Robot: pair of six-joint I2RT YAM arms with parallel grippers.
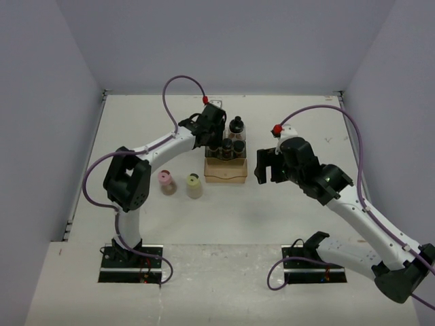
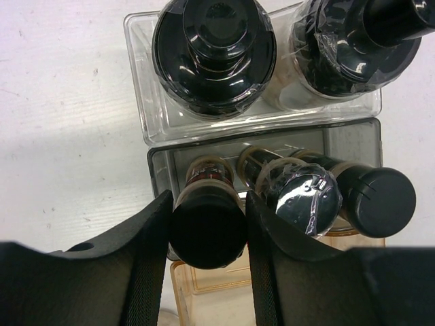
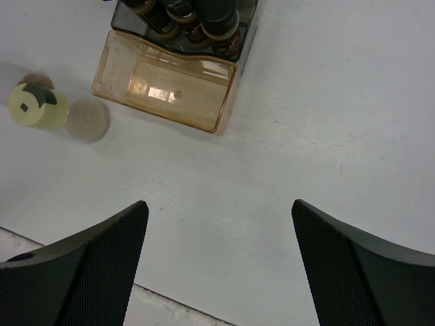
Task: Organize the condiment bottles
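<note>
The left tool (image 2: pixel 207 227) grips a black-capped jar (image 2: pixel 207 238) in the grey step of the rack (image 2: pixel 353 139); the right tool (image 3: pixel 217 204) gapes wide near its tan step

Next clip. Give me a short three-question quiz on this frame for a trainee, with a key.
1. True or false: the tan tier is empty.
2. How many jars stand in the grey tier?
3. The left tool is: A) open over bare table; B) shut on a black-capped jar; C) holding the pink-capped jar.
Key: 1 true; 2 three; 3 B.
</note>
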